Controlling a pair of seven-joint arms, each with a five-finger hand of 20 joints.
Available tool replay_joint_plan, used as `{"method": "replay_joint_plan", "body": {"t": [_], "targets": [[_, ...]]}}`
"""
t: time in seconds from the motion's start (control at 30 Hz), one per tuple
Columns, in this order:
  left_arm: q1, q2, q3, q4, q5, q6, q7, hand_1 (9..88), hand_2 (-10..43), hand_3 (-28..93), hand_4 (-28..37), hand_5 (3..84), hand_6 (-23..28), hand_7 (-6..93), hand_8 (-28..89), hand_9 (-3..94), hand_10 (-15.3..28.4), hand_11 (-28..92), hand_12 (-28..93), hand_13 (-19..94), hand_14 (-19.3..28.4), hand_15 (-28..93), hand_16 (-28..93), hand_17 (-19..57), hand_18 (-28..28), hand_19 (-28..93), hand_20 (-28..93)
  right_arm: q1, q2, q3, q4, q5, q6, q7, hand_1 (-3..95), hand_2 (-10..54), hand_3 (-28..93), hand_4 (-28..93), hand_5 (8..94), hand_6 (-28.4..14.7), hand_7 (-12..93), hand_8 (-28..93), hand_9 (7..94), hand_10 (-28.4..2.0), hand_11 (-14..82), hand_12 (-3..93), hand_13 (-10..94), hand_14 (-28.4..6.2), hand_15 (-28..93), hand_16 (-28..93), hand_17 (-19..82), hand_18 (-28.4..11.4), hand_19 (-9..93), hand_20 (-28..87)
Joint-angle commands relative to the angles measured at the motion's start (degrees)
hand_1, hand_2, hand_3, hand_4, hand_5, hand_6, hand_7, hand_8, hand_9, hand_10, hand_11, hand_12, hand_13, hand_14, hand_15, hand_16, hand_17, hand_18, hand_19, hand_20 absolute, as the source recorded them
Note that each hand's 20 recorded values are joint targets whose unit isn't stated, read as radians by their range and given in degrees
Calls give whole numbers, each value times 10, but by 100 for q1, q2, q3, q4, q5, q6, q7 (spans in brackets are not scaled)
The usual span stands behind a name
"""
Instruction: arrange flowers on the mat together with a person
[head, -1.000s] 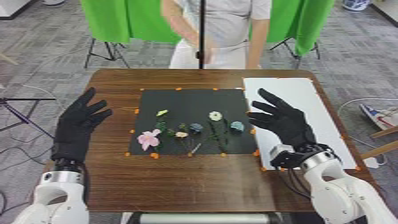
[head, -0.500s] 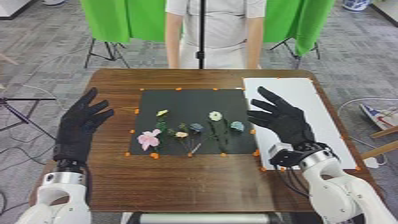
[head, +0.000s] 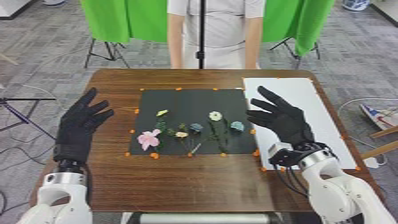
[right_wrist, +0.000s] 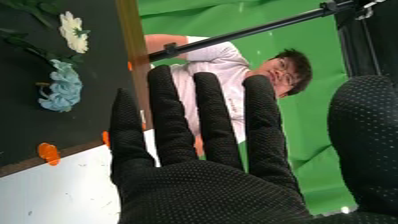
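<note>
Flanking the frame's centre, your robot's black fabric-gloved right hand (head: 286, 126) and left hand (head: 76, 124) hang wide and empty, probably to spare the layout; centrally, the black rectangular mat (head: 183, 103) bears six stemmed flowers, seemingly spaced for composing: one pink bloom (head: 148, 138), one pale-yellow bloom (head: 163, 113), one peach bloom (head: 181, 134), one white bloom (head: 215, 116), two blue blooms (head: 237, 126).

Brown table (head: 182, 187) with mat (head: 182, 101), white sheet (head: 286, 88), orange markers (head: 155, 156).

assorted flowers (head: 149, 138) on black mat (head: 188, 101)
</note>
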Motion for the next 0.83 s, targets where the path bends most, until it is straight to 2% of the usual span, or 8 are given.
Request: {"method": "replay_joint_plan", "body": {"t": [0.03,0.17,0.4,0.83], "targets": [[30,-32,16,35,-19,38,-3,213,62,788,-283,360,51,83,-74,384,178,230,100,288,258,486,-74,-68,266,520,182,-9,-56,-17,-4,20,3,-93,169,39,810,-283,363,59,128,-118,417,-107,52,143,339,-170,187,191,32,-228,383,137],[60,-11,22,27,-34,51,30,213,63,788,-283,360,51,84,-74,384,178,231,99,287,258,486,-75,-67,265,522,185,-25,-63,-15,-5,28,-1,-110,169,39,811,-283,365,59,129,-119,418,-108,53,143,340,-170,189,192,33,-228,383,137],[68,-74,-8,24,27,-3,-61,213,63,788,-283,360,51,84,-74,383,180,229,98,287,259,486,-75,-66,264,523,188,-79,-77,-10,-30,32,18,-94,169,39,813,-283,365,59,130,-119,418,-108,53,142,343,-170,191,191,33,-227,383,137],[137,-5,29,4,-25,51,-17,213,64,788,-283,359,51,84,-74,384,179,231,99,287,259,487,-75,-65,266,527,193,-144,-91,9,-55,25,2,-51,169,40,813,-283,366,59,128,-119,420,-108,54,141,343,-170,194,188,32,-226,381,139]]}}
